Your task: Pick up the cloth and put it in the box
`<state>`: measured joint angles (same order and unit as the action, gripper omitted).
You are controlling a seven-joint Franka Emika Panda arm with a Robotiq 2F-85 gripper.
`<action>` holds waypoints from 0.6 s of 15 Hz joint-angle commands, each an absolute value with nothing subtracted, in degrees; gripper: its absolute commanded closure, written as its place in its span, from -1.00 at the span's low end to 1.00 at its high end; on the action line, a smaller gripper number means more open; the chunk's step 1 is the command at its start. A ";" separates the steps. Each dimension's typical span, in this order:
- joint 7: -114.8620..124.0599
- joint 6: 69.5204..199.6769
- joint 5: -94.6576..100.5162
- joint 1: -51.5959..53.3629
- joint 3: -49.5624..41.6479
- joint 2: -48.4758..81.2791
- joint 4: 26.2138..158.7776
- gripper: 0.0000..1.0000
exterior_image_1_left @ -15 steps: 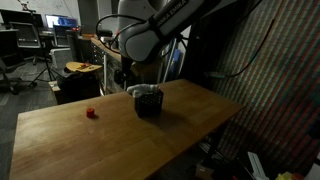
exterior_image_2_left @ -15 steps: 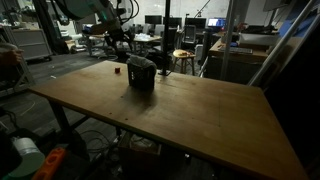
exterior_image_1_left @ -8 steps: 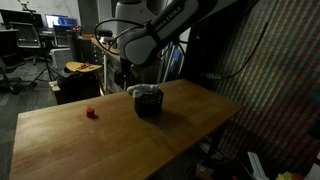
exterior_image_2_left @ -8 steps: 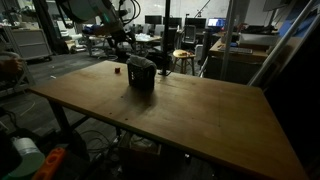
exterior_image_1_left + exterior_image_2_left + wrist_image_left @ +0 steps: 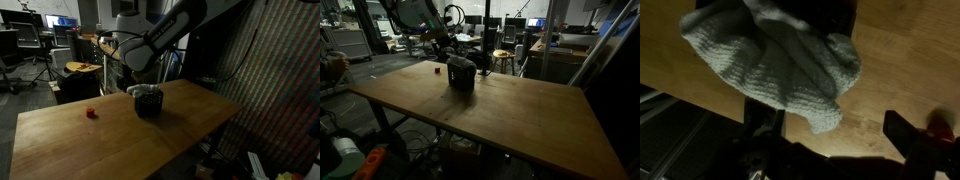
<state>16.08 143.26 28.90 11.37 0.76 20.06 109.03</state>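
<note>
The claw [image 5: 835, 140] stands spread wide and holds nothing; its two dark fingers show apart at the lower edge of the wrist view. The pale cloth [image 5: 780, 65] lies bunched on top of the black box [image 5: 149, 103], with a fold spilling past its edge over the wooden table [image 5: 100, 145]. The arm [image 5: 160, 40] bends above the box. A small red object [image 5: 90, 113] sits well apart.

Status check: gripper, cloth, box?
Gripper open, holding nothing. Cloth at box, spilling over its rim. Red object aside, nothing blocking.
</note>
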 commanded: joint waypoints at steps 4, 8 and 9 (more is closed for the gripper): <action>13.40 143.21 29.35 12.13 -0.51 23.71 103.55 -1.00; 12.01 143.14 29.30 12.11 -1.09 25.98 102.12 -1.00; 11.71 143.15 29.25 12.14 -1.25 26.66 101.56 -1.00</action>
<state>13.38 143.25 28.90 11.37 -0.11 24.26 104.84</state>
